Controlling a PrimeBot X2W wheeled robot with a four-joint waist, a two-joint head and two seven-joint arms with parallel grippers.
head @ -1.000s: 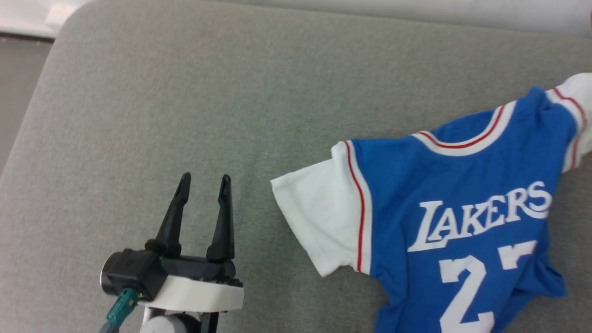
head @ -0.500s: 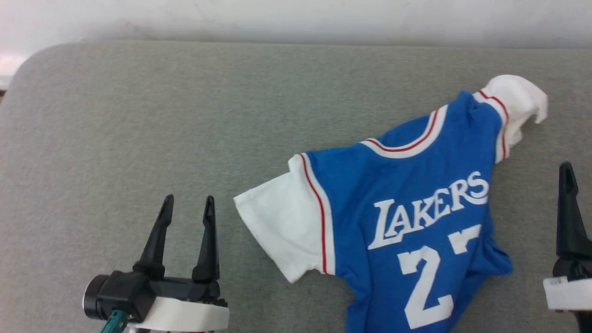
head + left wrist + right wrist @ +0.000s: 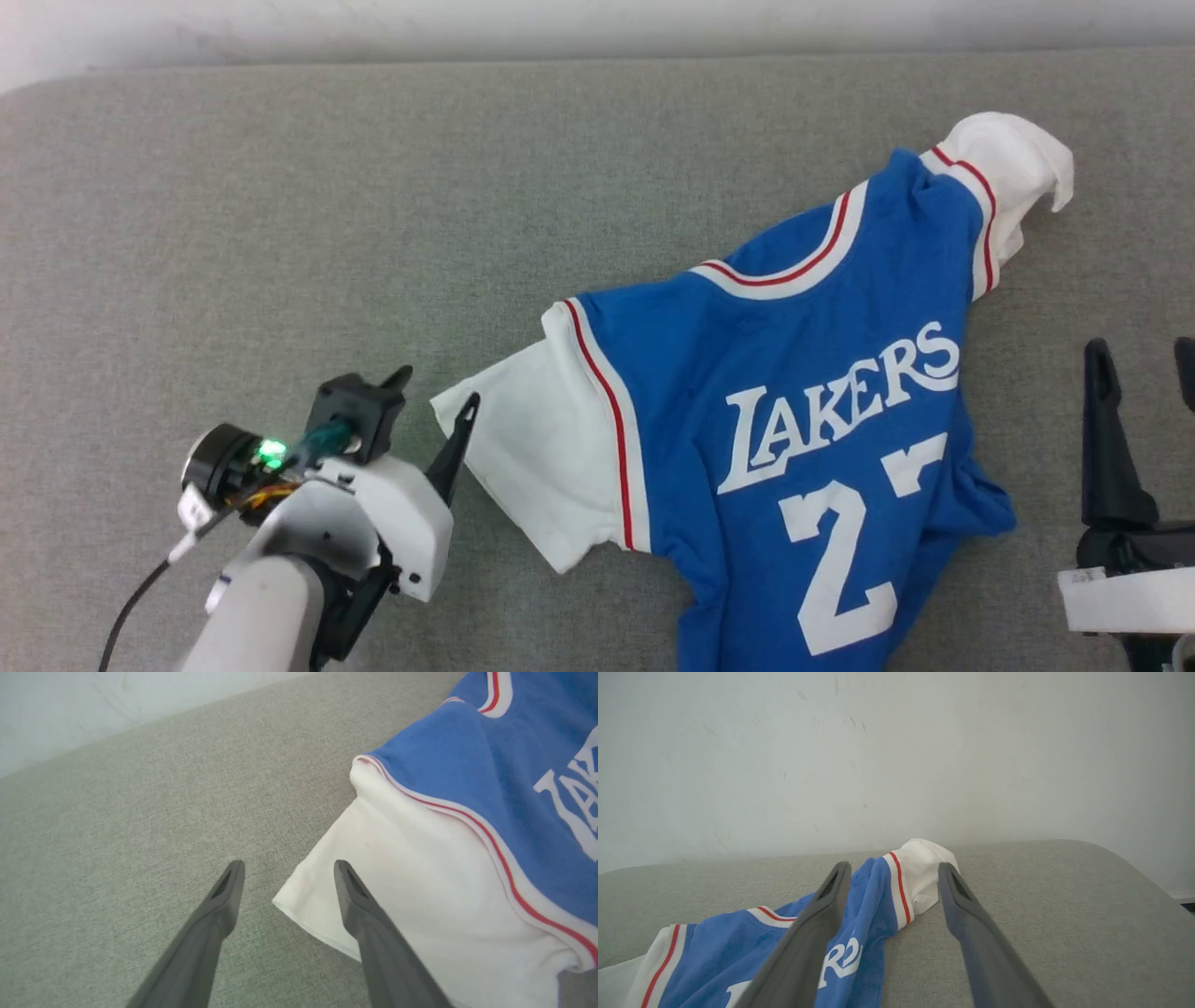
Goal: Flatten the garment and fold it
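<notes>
Change: left gripper (image 3: 437, 392) had swung toward the white sleeve (image 3: 532, 467) at its 3 o'clock.
Jaws: apart and empty on both; right gripper (image 3: 1141, 350) moving.
Garment (image 3: 794, 373): rumpled on the grey cushion (image 3: 280, 233).
Risk: pinching only the sleeve corner could drag and bunch it.

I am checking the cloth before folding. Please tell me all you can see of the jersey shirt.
The jersey shirt is royal blue with white short sleeves, red-and-white trim, white "LAKERS" and a 2 beside a half-hidden digit. It lies lettering up, skewed and wrinkled, on the grey cushion. One sleeve lies flat, its corner at the open left claw; the other is bunched.
</notes>
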